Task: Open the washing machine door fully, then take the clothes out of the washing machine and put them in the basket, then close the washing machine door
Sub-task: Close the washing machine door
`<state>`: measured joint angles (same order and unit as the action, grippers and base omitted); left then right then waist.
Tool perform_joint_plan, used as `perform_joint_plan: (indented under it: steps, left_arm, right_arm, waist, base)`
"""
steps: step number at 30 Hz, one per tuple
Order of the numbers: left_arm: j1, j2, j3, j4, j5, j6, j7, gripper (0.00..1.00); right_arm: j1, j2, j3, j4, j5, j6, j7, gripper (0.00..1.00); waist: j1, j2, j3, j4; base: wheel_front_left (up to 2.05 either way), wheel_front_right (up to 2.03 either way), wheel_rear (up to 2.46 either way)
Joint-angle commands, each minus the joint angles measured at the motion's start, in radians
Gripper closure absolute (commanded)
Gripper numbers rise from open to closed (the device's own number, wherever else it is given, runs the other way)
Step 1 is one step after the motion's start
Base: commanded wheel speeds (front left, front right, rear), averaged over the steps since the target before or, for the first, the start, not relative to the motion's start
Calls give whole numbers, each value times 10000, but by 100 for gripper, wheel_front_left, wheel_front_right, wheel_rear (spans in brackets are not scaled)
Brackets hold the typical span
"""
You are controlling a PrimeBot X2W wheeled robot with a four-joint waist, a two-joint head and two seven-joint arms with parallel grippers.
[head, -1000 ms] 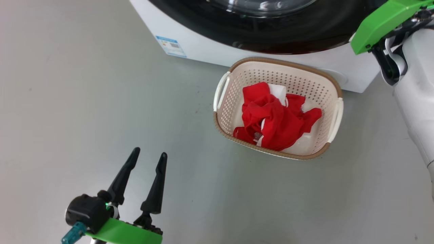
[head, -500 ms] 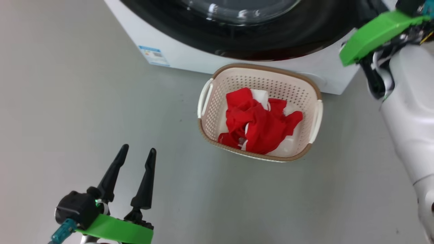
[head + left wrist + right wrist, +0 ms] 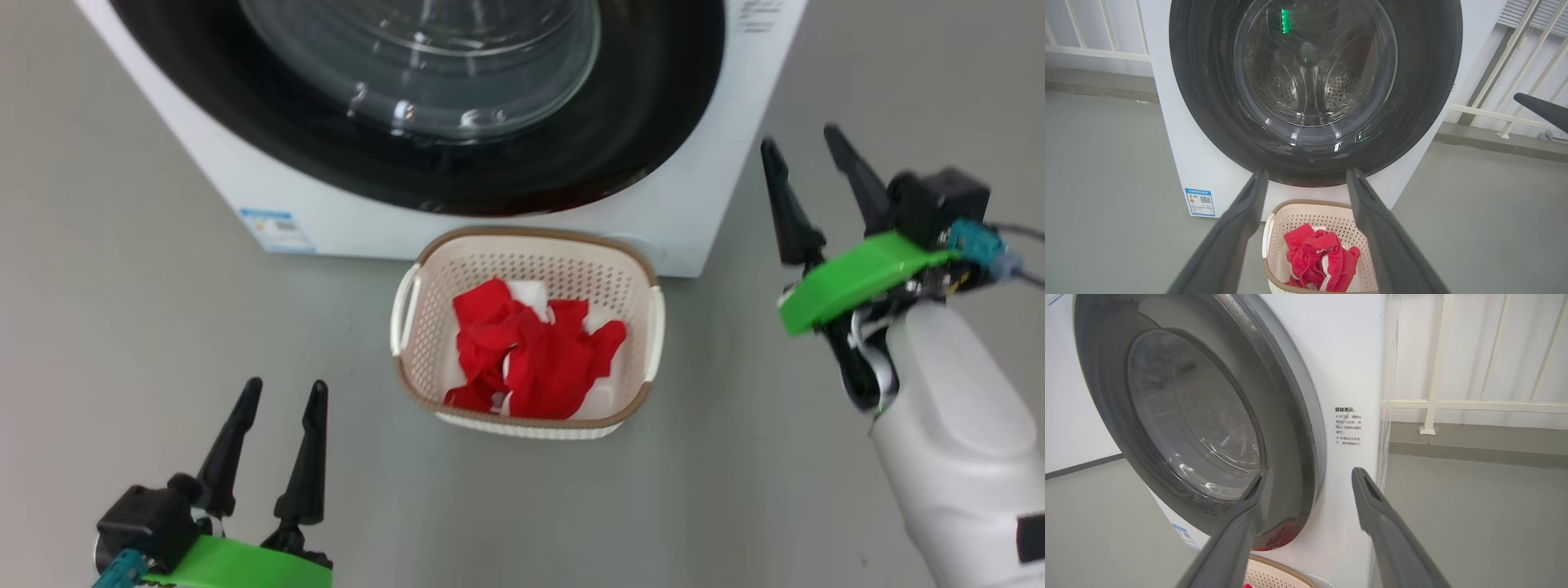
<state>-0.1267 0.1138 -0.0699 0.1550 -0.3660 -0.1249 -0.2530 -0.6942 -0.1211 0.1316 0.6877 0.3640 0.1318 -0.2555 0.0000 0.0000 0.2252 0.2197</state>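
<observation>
Red clothes [image 3: 531,359] are lying in the basket [image 3: 526,241], just before the washing machine [image 3: 694,212]. The washing machine door [image 3: 653,122] is sitting flat against the front. Left hand [image 3: 286,384] and right hand [image 3: 800,136] are both gaping wide, holding nothing. Risk: latch perhaps not catching, door swinging out over basket.

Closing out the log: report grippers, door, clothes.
Left gripper open, empty. Right gripper open, empty, clear of door. Door shut. Clothes in basket, close before the washer.
</observation>
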Motion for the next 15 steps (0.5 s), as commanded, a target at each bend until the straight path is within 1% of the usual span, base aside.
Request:
perform_joint_plan:
  steps: [1,8,14,15]
  left_arm:
    - [45,233,404,-153,-69,-57,-88,0]
    - [481,270,585,-101,-143,-58,-88,0]
    - [852,182,697,-145,-62,-58,-88,0]
    - [852,182,697,-145,-62,-58,-88,0]
  right_arm:
    - [326,204,20,-422,-165,-11,-63,0]
    - [1973,374,-401,-1560,-705,-11,-63,0]
    - [3365,360,-714,-2583,-1061,-11,-63,0]
    - [3365,360,-714,-2583,-1061,-11,-63,0]
  waist:
    - [0,0,-854,-866]
    - [0,0,-1542,-1522]
    - [0,0,-2054,-1774]
    - [0,0,-2054,-1774]
  base:
    - [0,0,0]
    - [0,0,0]
    - [0,0,0]
    - [0,0,0]
